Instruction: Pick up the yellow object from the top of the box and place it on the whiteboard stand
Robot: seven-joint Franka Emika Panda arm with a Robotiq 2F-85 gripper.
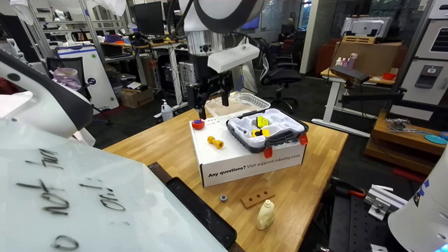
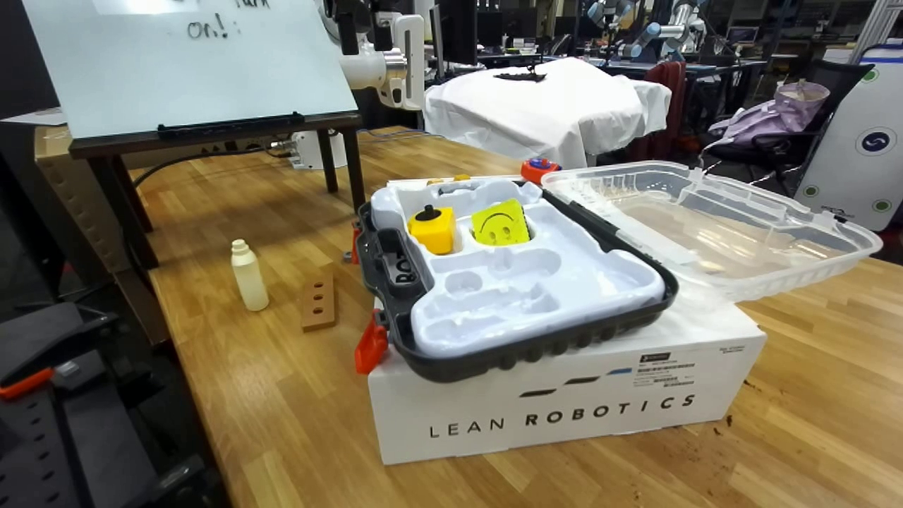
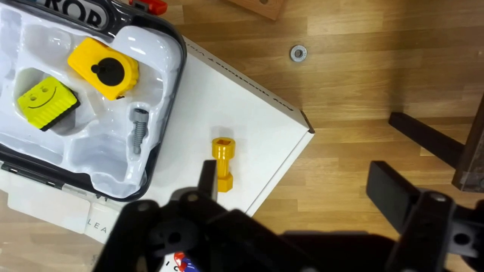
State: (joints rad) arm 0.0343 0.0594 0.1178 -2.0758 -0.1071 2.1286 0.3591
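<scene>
A yellow bolt-shaped piece lies on top of the white box. It shows whole but for its left edge in the wrist view, and only its top in an exterior view. My gripper is open and empty above the box. In the wrist view its jaws are wide apart; the left finger overlaps the yellow piece's edge, the right one is over the table. The whiteboard stands tilted on a dark stand with a black ledge; the stand's edge shows in the wrist view.
An open black case on the box holds a yellow tape-measure-like piece and a yellow-green smiley block. A red piece sits at the box's corner. A bottle, holed wooden block and grey ring are on the table.
</scene>
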